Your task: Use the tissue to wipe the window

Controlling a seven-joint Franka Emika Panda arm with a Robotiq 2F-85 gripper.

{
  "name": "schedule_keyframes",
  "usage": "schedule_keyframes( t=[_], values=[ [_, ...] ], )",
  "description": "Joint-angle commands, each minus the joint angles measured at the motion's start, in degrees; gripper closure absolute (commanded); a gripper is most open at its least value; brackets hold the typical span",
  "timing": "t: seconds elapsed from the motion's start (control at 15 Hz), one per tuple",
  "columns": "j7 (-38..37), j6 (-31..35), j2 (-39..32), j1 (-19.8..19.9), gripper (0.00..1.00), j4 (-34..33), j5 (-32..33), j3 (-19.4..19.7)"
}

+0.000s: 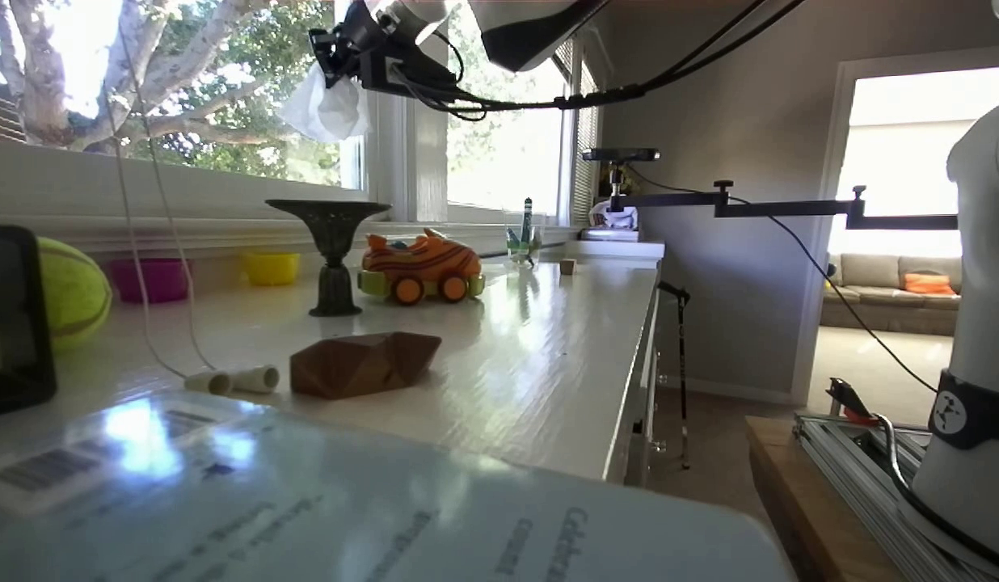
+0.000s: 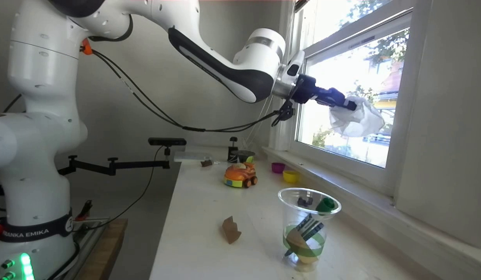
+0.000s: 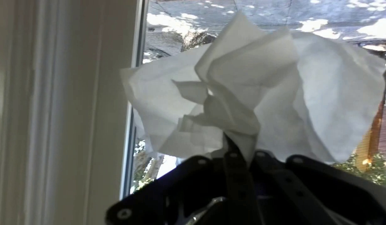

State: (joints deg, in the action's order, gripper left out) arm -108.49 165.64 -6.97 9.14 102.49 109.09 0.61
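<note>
The tissue is a crumpled white sheet, seen in both exterior views (image 1: 330, 113) (image 2: 357, 120) and large in the wrist view (image 3: 274, 90). My gripper (image 3: 247, 157) is shut on it, with a fold pinched between the fingertips and the rest fanned out beyond them. The gripper also shows in both exterior views (image 1: 334, 74) (image 2: 351, 104), raised well above the counter. The window's glass shows behind the tissue in both exterior views (image 1: 249, 105) (image 2: 322, 77) and in the wrist view (image 3: 168, 18). I cannot tell whether the tissue touches the glass.
Below, the white counter (image 2: 197, 217) holds an orange toy truck (image 1: 423, 271), a dark goblet (image 1: 334, 250), a brown lump (image 1: 362, 365), a clear cup (image 2: 310, 233), and purple (image 1: 150, 280) and yellow (image 1: 271, 268) cups. The window frame (image 2: 409, 97) and blind cords (image 1: 148, 162) are near.
</note>
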Motion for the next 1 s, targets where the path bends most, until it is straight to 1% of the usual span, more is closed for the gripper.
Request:
schedule_keyframes(
  t=[0.0,0.2,0.4,0.6,0.73,0.87,0.93],
  values=[
    [-1.9,4.5,-1.7,-1.0,1.0,-2.5,1.5,-1.6],
    [-2.0,10.0,-3.4,-1.7,1.0,-4.8,1.9,-3.2],
    [-1.6,17.4,-5.6,-1.9,1.0,-7.8,2.2,-4.8],
    [-0.3,25.6,-7.9,-1.3,1.0,-10.9,1.0,-6.2],
    [0.6,28.2,-8.8,-1.2,1.0,-11.5,0.2,-6.5],
    [0.8,28.3,-9.0,-1.3,1.0,-11.2,0.0,-5.9],
    [0.8,27.3,-8.8,-1.4,1.0,-10.6,0.0,-5.7]
  ],
)
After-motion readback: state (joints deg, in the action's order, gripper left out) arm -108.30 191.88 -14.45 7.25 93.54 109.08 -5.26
